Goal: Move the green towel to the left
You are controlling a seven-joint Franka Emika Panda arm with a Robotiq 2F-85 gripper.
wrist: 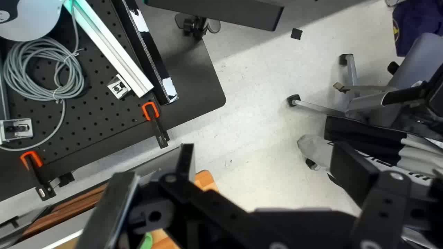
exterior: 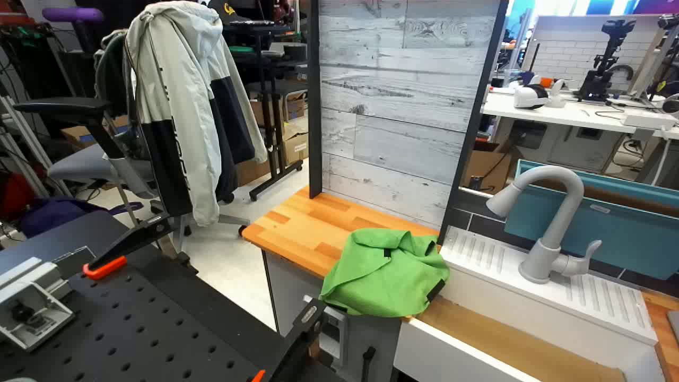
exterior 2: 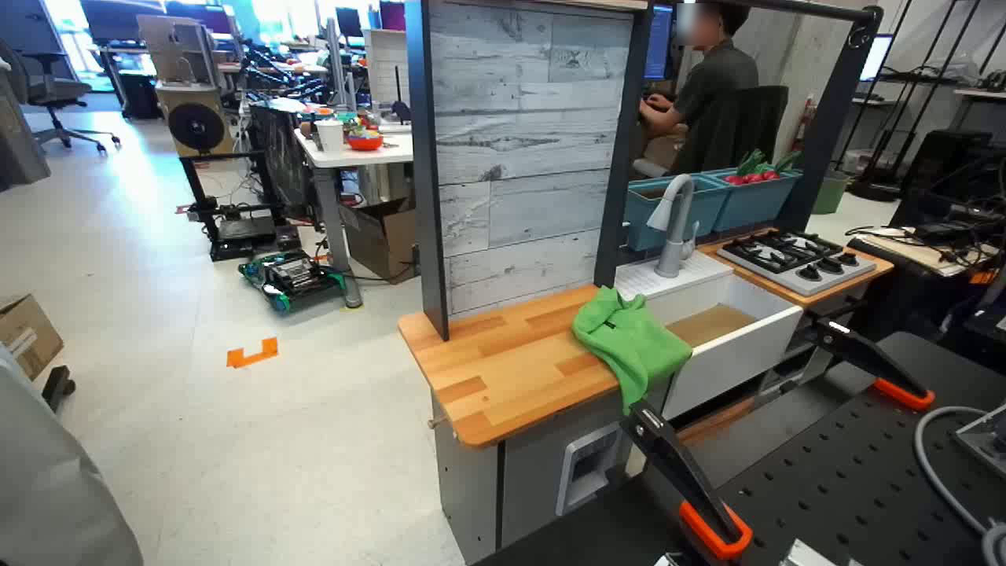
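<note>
The green towel (exterior: 387, 276) lies crumpled on the wooden countertop (exterior: 297, 225), beside the sink. In both exterior views it drapes over the counter's front edge, and it also shows in an exterior view (exterior 2: 629, 338) at the counter's sink end. In the wrist view only a small bit of the towel (wrist: 147, 241) shows at the bottom, partly hidden behind the gripper. My gripper (wrist: 268, 162) is open with nothing between its fingers; bare floor and a corner of the countertop (wrist: 206, 180) show behind it. The gripper is not seen in the exterior views.
A sink (exterior: 477, 353) with a grey faucet (exterior: 551, 228) adjoins the towel. A tall wood-plank panel (exterior 2: 534, 157) rises behind the counter. Black clamps (exterior 2: 684, 464) with orange pads sit on the pegboard table's edge (exterior 2: 849, 456). A stove (exterior 2: 798, 259) stands beyond the sink. A chair with a jacket (exterior: 180, 106) stands nearby.
</note>
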